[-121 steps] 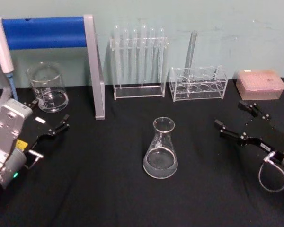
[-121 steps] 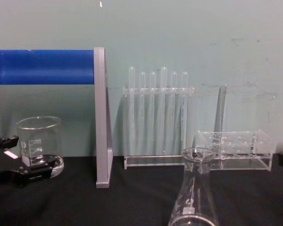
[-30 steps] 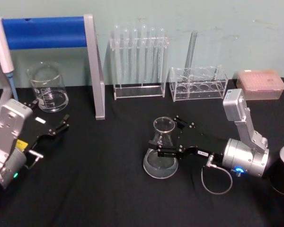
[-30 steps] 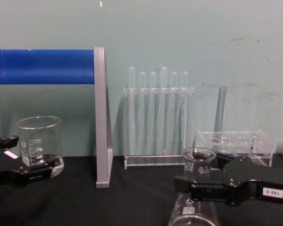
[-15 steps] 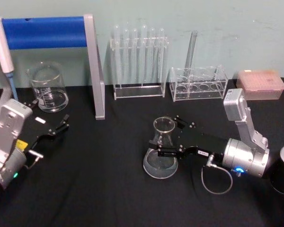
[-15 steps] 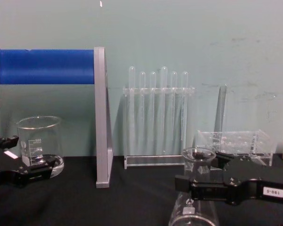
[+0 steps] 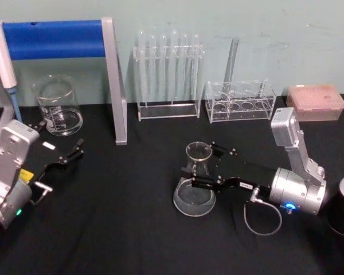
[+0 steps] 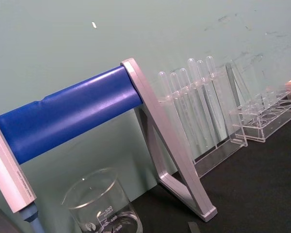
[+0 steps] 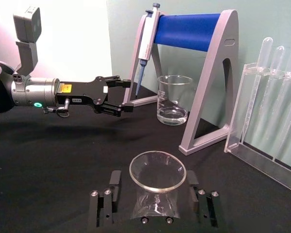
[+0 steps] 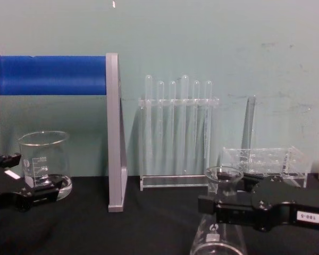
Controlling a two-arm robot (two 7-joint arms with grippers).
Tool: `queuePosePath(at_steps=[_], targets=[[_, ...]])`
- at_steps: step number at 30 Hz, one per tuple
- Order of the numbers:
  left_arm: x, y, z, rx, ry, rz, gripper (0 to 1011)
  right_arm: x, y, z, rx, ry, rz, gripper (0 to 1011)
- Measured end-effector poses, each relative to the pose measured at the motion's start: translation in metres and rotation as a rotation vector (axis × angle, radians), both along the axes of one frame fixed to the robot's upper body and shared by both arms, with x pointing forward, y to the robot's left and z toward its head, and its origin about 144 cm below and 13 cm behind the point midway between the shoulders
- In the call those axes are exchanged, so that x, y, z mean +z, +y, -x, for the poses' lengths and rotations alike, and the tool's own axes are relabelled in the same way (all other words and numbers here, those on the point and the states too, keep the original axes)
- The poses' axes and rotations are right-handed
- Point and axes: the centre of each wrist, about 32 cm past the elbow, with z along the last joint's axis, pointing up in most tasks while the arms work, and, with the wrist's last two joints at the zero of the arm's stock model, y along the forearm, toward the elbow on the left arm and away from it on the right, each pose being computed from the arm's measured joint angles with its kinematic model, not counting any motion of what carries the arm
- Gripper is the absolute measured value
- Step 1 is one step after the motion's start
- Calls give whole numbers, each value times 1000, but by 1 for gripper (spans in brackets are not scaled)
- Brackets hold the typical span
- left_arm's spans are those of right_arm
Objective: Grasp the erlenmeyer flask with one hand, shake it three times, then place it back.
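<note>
Far left: a pipette (image 7: 2, 57) hangs on the blue-barred pipette stand (image 7: 57, 38) at the back of the black table (image 7: 120, 229).

Left gripper (image 7: 74, 152): low over the table's left side, in front of the glass beaker (image 7: 58, 107) and apart from it. In the right wrist view its jaws are spread and hold nothing.

Centre back: tall clear rack of test tubes (image 7: 167, 74), tubes upright, just right of the stand's grey leg.

Centre front: erlenmeyer flask (image 7: 195, 182) upright, base flat on the table, well forward of the racks. It is clear glass, and a small white mark shows low on its side in the chest view.

Right gripper (image 7: 209, 166): reaches in from the right at neck height, just under the flask's flared rim. One jaw stands on each side of the neck, drawn in close. In the right wrist view a thin strip of table shows between one jaw and the glass, so no firm clamp is seen. White label with digits (image 10: 307, 217) on its body.

Right back: low clear rack (image 7: 241, 102) with a single tall tube standing in it, then a pink tip box (image 7: 315, 102) by the table's edge.
</note>
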Motion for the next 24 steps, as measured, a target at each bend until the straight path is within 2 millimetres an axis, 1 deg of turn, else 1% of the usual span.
queuePosePath(at_steps=[1,4,6,9,11,12,13,15,24], targets=[[0,0,0,0,0,0,1001,0,0,0,0,0,0,836],[0,0,0,0,0,0,1001,0,0,0,0,0,0,759],[0,0,0,0,0,0,1001,0,0,0,0,0,0,683],[0,0,0,0,0,0,1001,0,0,0,0,0,0,602],[0,0,0,0,0,0,1001,0,0,0,0,0,0,517],[0,0,0,0,0,0,1001,0,0,0,0,0,0,504],[0,0,0,0,0,0,1001,0,0,0,0,0,0,466],[0,0,0,0,0,0,1001,0,0,0,0,0,0,449],[0,0,0,0,0,0,1001,0,0,0,0,0,0,449]])
